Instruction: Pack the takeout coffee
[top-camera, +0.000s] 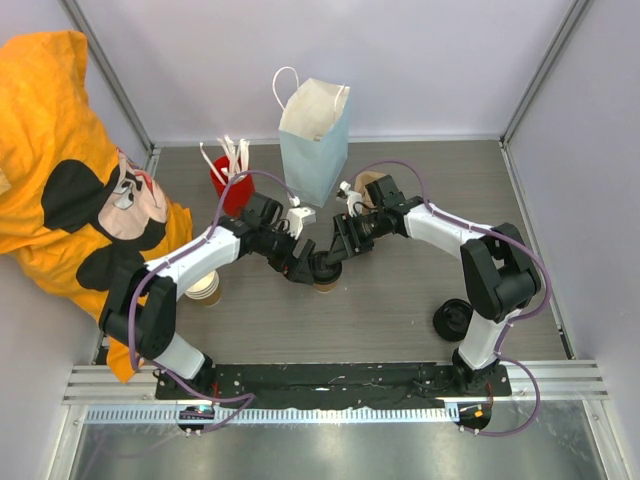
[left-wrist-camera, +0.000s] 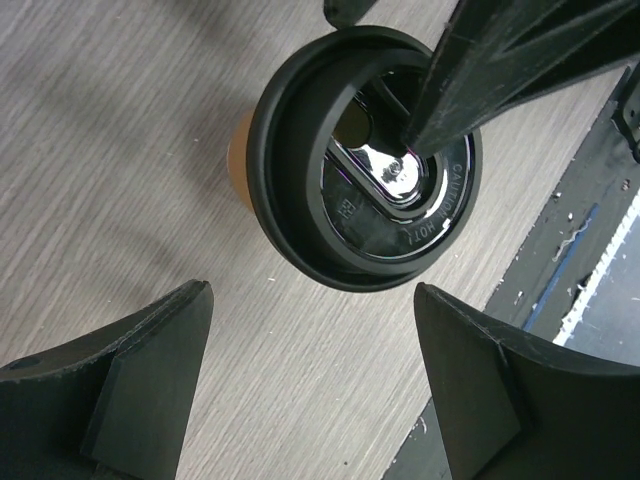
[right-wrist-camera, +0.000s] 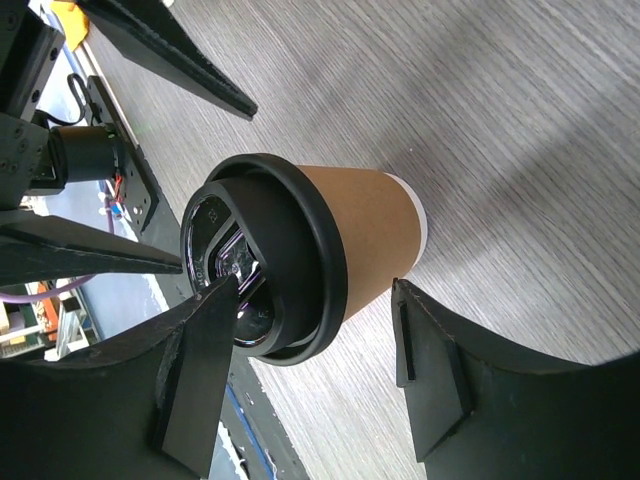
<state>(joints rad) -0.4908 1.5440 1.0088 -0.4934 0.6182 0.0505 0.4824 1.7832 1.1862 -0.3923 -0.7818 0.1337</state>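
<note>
The takeout coffee (top-camera: 325, 276) stands upright on the counter (top-camera: 400, 300), a short way in front of the pale blue paper bag (top-camera: 315, 150), on the side toward the arm bases. Its black lid (left-wrist-camera: 365, 160) is seated on the tan cup and hides whatever is inside.

The right gripper (right-wrist-camera: 315, 370) comes at it from the bag's right. Its fingers (right-wrist-camera: 200, 370) are parted and straddle the lid's edge, with one tip resting on the lid's shiny centre and the other outside the cup wall. I cannot tell whether that outer one touches.

The left gripper (left-wrist-camera: 315, 390) reaches in from the bag's left with its fingers (left-wrist-camera: 150, 390) spread wide. Nothing is between them, and the cup sits just past their tips.

The bag stands upright with its mouth open and white handles raised. Its contents cannot be seen.

Left of the bag, a red cup (top-camera: 228, 180) holds a bundle of white strips. Farther left and nearer the bases, a stack of paper cups (top-camera: 205, 288) sits partly under the left arm. Well to the bag's right and nearer, loose black lids (top-camera: 452, 320) lie beside the right arm's base.
</note>
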